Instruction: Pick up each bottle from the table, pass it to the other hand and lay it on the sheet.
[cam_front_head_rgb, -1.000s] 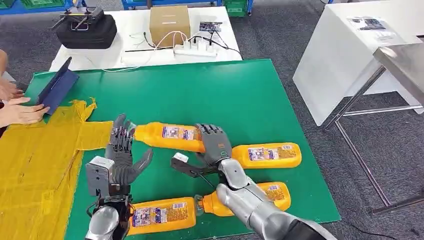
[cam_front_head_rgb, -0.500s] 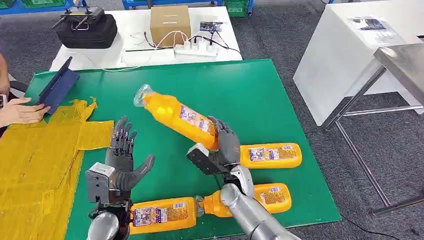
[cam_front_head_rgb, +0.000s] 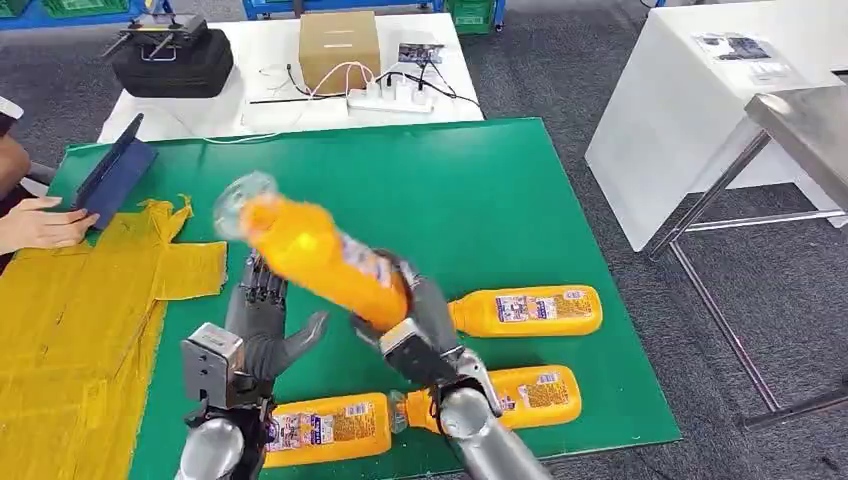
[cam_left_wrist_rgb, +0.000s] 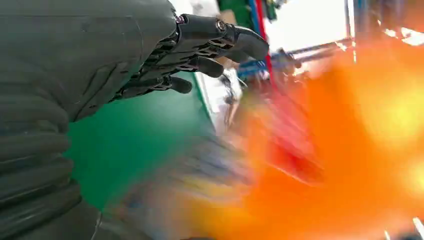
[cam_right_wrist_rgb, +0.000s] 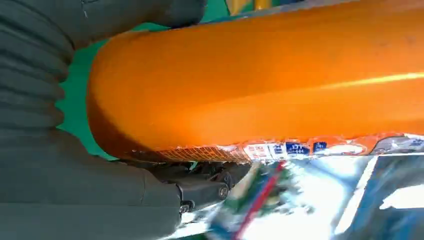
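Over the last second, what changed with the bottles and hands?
The right robot hand lifted the orange bottle off the green mat and swung it toward the open left robot hand. The three other bottles stayed put.

Lab: green mat (cam_front_head_rgb: 480, 190), power strip (cam_front_head_rgb: 392, 98), steel table (cam_front_head_rgb: 810, 125).

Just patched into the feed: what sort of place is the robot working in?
Likely a robotics lab or test workshop: a green mat as work surface, a white bench with a power strip, cables and a cardboard box, grey carpet, and a person's hand nearby.
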